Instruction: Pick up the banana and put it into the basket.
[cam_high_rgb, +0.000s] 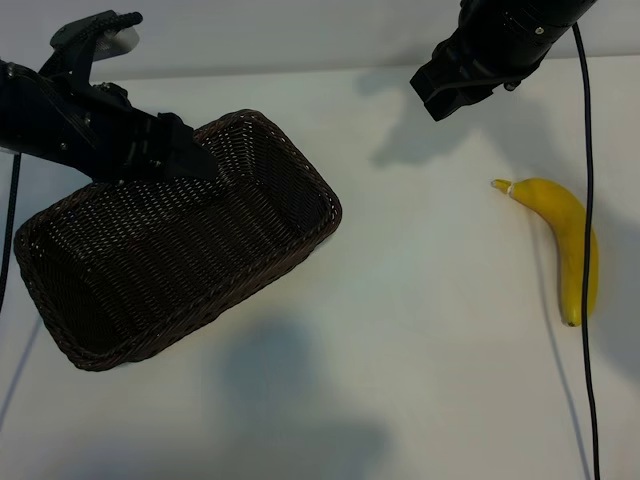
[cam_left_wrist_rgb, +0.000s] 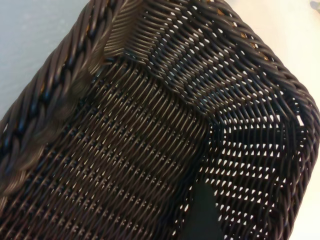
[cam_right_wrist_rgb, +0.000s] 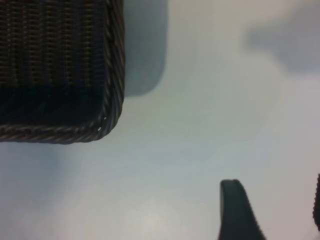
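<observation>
The yellow banana (cam_high_rgb: 565, 240) lies on the white table at the right, with nothing touching it. The dark brown wicker basket (cam_high_rgb: 250, 270) sits at the left, turned diagonally. My left gripper (cam_high_rgb: 195, 158) is at the basket's far rim and stands open. One dark finger (cam_left_wrist_rgb: 202, 212) shows inside the basket (cam_left_wrist_rgb: 150, 100); the other finger is out of the left wrist view. My right gripper (cam_high_rgb: 437, 92) hangs above the table at the back right, apart from the banana. In the right wrist view it (cam_right_wrist_rgb: 275, 210) is open over bare table with nothing between its fingers, and a basket corner (cam_right_wrist_rgb: 107, 120) shows.
A black cable (cam_high_rgb: 587, 250) hangs down in front of the banana at the right. Bare white table (cam_high_rgb: 420, 330) lies between the basket and the banana. Arm shadows fall on the table near the front edge.
</observation>
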